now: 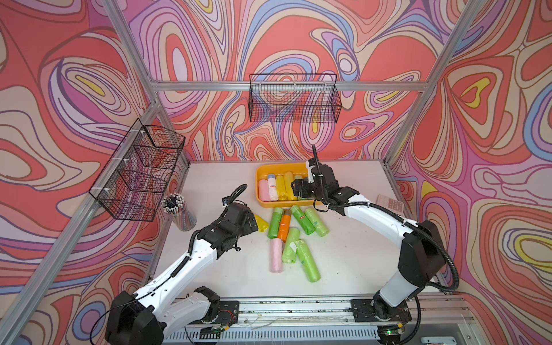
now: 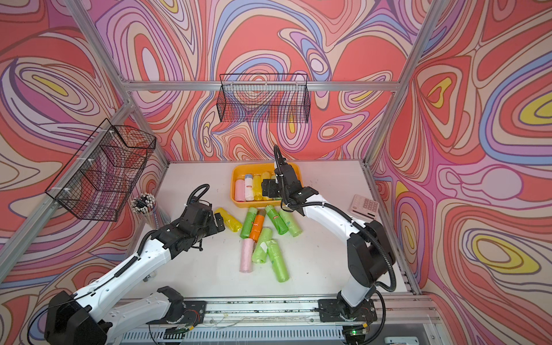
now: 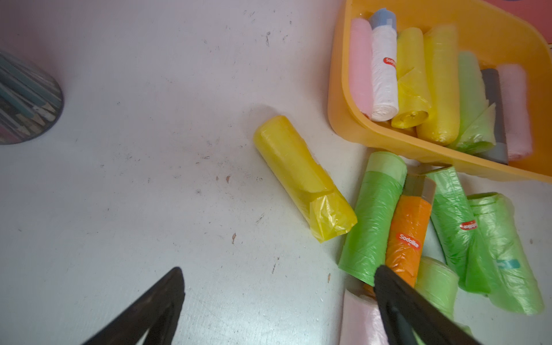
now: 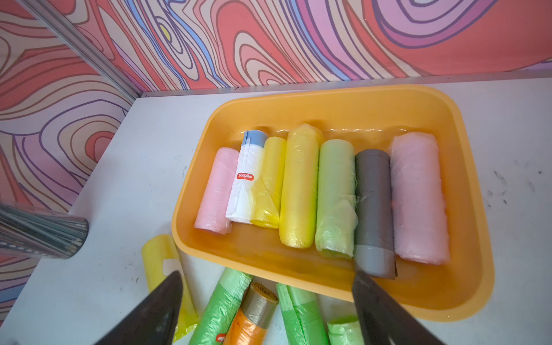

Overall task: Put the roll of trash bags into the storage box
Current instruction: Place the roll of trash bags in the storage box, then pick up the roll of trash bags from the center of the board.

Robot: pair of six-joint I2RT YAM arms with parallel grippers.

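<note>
Looking through the right wrist view, we saw the right tool (image 4: 265, 273) with its fingers spread wide and nothing between them, hanging over the near wall of the storage box (image 4: 328, 101). Seven rolls of trash bags (image 4: 298, 185) lay side by side inside the box (pink, white, two yellow, pale green, grey, pink), and the grey roll (image 4: 373, 209) reached closest to one fingertip. The box sat toward the back of the counter (image 1: 343, 254). Beside its near wall we found a loose heap of green rolls (image 3: 373, 215), an orange roll (image 3: 409, 236) and a pink roll (image 1: 276, 257). A yellow roll (image 3: 304, 179) lay at the heap's edge, just ahead of the left tool (image 3: 277, 268), whose fingers also stood wide apart and empty. A cup of pencils (image 1: 179, 212) stood off to that side.
</note>
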